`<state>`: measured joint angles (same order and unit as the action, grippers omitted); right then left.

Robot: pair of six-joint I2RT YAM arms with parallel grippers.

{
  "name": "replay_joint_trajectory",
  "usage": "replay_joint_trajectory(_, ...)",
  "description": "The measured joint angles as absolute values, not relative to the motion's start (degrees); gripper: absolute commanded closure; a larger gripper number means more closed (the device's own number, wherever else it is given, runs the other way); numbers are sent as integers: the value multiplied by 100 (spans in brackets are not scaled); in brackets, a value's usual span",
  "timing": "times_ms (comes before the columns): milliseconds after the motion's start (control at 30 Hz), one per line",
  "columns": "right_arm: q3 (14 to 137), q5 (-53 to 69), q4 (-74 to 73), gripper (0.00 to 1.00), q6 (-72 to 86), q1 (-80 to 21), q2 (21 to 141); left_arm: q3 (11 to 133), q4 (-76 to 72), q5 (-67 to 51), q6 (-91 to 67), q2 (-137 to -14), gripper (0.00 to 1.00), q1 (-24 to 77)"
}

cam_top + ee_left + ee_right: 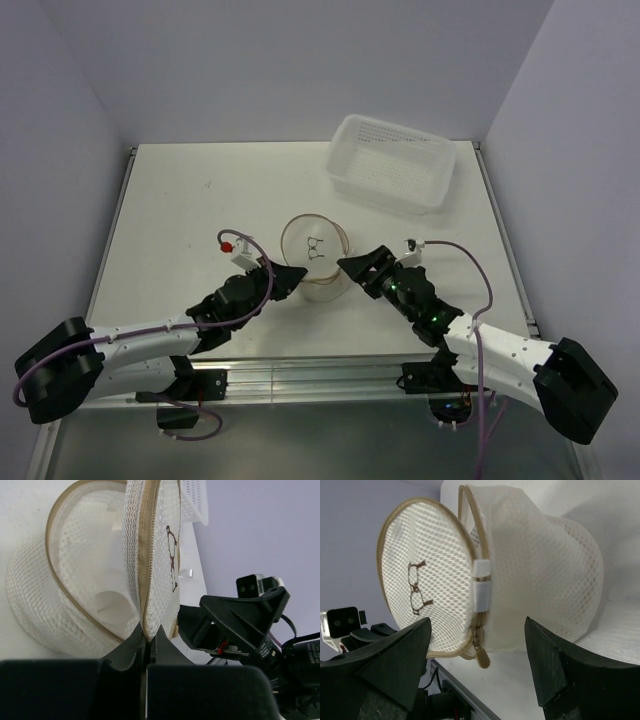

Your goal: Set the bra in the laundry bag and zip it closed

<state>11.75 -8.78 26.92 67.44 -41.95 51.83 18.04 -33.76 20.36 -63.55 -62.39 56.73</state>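
The laundry bag [314, 256] stands upright at the table's middle, between my two grippers. Its disc lid [156, 555] with the dark bra icon stands ajar from the beige zip rim [60, 575]. Through the gap, white fabric of the bra [113, 608] shows inside the bag. My left gripper [147, 639] is shut on the lower edge of the lid's zip rim. My right gripper [477, 623] is open, its fingers [400, 655] either side of the beige zip pull [483, 658] without touching it. The white zip tab [481, 586] sits just above the pull.
A rigid white perforated basket [393, 160] stands at the back right of the table [180, 200]. The right gripper's black body [240, 620] is close beside the lid in the left wrist view. Cables loop from both wrists near the bag.
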Motion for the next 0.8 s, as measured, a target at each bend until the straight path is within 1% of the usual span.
replay_joint_trajectory(100,1007,-777,2707,19,6735,-4202,5074,1802,-3527,1863,-6235,-6195,100,5540)
replay_joint_trajectory(133,945,-725,2724,21,6716,-4204,5076,1802,-3594,1774,-6206,-6195,100,5492)
replay_joint_trajectory(333,886,-482,3004,30,6473,-4125,5242,1802,-3946,1273,-6086,-6219,100,5282)
replay_joint_trajectory(533,888,58,3555,27,6206,-3754,5380,1789,-4150,915,-6093,-6300,100,5166)
replay_joint_trajectory(667,888,298,3804,27,6042,-3621,5400,1752,-4250,768,-6099,-6324,100,5164)
replay_joint_trajectory(767,891,563,4152,30,6016,-3273,5634,1726,-4313,670,-6114,-6340,100,5146)
replay_joint_trajectory(800,891,633,4252,34,6018,-3175,5739,1726,-4333,639,-6117,-6353,100,5135)
